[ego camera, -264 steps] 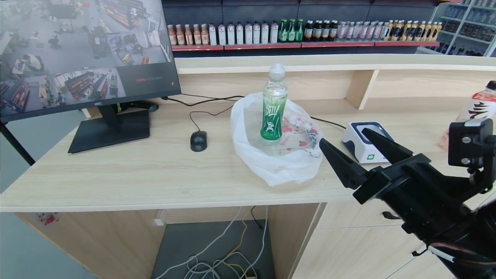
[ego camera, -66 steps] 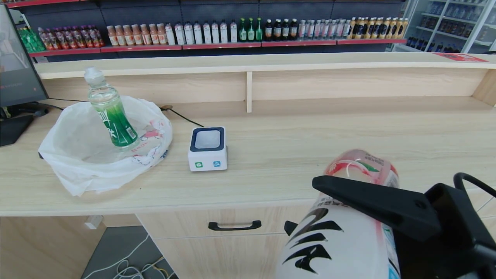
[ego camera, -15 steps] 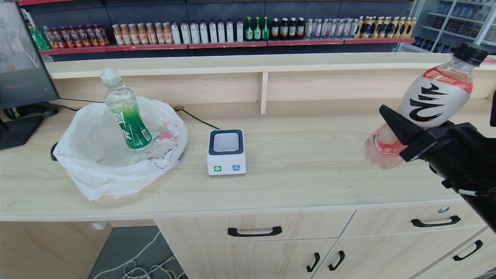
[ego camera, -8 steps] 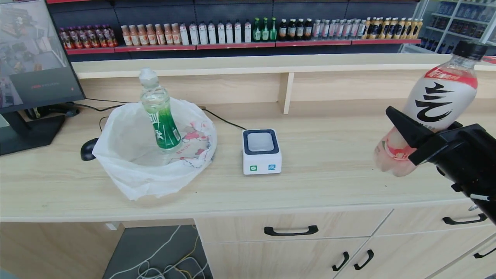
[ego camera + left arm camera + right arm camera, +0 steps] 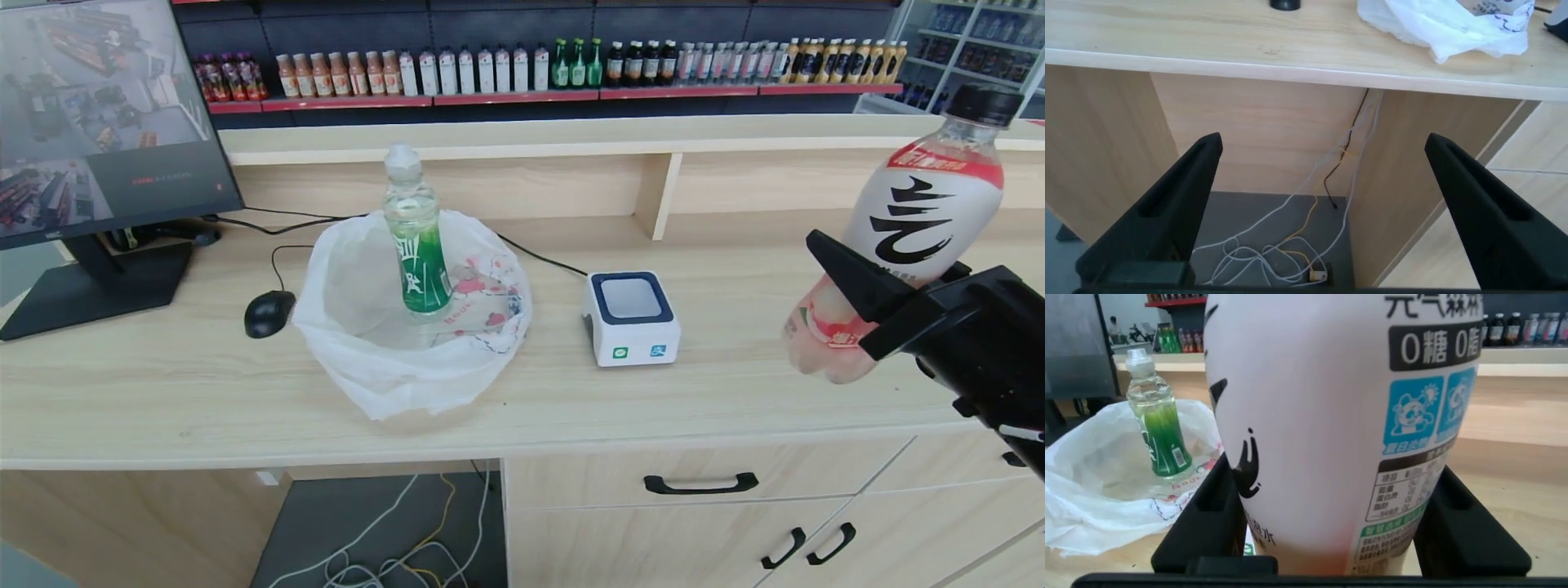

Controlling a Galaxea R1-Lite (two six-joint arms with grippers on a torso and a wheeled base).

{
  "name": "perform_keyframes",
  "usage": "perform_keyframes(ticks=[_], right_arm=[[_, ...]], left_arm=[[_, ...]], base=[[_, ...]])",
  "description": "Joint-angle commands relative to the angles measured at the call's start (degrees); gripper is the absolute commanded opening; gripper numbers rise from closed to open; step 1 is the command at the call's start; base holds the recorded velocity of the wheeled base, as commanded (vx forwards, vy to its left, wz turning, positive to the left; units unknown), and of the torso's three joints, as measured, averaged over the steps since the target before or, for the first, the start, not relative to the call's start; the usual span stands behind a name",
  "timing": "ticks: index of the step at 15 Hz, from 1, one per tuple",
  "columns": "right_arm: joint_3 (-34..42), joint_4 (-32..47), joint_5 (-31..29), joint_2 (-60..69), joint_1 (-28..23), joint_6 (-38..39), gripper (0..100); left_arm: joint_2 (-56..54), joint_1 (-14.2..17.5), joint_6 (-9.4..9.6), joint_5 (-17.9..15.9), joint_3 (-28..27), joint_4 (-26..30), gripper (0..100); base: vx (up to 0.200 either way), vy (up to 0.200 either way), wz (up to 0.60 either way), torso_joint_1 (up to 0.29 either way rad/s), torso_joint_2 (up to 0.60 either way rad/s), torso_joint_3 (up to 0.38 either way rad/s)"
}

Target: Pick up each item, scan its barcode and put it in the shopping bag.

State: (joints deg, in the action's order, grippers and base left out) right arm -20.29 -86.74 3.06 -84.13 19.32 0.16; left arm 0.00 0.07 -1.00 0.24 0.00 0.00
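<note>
My right gripper is shut on a white-and-pink drink bottle with a black cap, held upright in the air above the counter's right end. Close up in the right wrist view, the same bottle sits between the fingers. The white barcode scanner stands on the counter to the left of the held bottle. Further left, a white shopping bag lies open with a green bottle standing upright in it. My left gripper hangs open a little above the counter's front edge, with nothing in it.
A monitor on a black stand sits at the counter's left end, with a black mouse and its cable beside the bag. A raised wooden ledge runs along the back. Drawers and loose cables are under the counter.
The head camera has swung left, so bag, scanner and monitor sit further right in the picture. The right gripper keeps its hold on the bottle, which stays upright.
</note>
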Motion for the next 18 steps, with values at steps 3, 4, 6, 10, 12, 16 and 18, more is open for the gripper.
perform_keyframes(ticks=[3, 4, 6, 10, 12, 16, 18], right_arm=[[0.0, 0.0, 0.3, -0.2, 0.0, -0.1, 0], [-0.1, 0.0, 0.4, -0.2, 0.0, -0.1, 0], [-0.5, -0.1, 0.4, -1.0, 0.0, -0.1, 0], [-2.8, -0.3, 0.5, -3.2, 0.3, 0.0, 0], [-3.4, -0.4, 0.5, -4.2, 0.5, 0.7, 0], [-11.8, -0.2, -0.1, -9.8, 4.1, 7.1, 0], [-19.2, 1.3, -0.2, -13.4, 6.5, 11.2, 0]], left_arm=[[0.0, 0.0, 0.30, 0.0, 0.0, 0.0, 100], [0.0, 0.0, 0.38, 0.0, 0.0, 0.0, 100], [0.0, 0.0, 0.38, 0.0, 0.0, 0.0, 100], [0.0, 0.0, 0.38, 0.0, 0.0, 0.0, 100], [0.0, 0.0, 0.38, 0.0, 0.0, 0.0, 100], [0.0, 0.0, 0.38, 0.0, 0.0, 0.0, 100], [0.0, 0.0, 0.38, 0.0, 0.0, 0.0, 100]], base=[[0.000, 0.067, 0.00, 0.001, 0.00, 0.002], [0.000, 0.000, 0.00, 0.000, 0.00, 0.000], [0.000, 0.000, 0.00, 0.000, 0.00, 0.000], [0.000, 0.000, 0.00, 0.000, 0.00, 0.000], [0.000, 0.000, 0.00, 0.000, 0.00, 0.000], [0.000, 0.000, 0.00, 0.000, 0.00, 0.000], [0.000, 0.000, 0.00, 0.000, 0.00, 0.000]])
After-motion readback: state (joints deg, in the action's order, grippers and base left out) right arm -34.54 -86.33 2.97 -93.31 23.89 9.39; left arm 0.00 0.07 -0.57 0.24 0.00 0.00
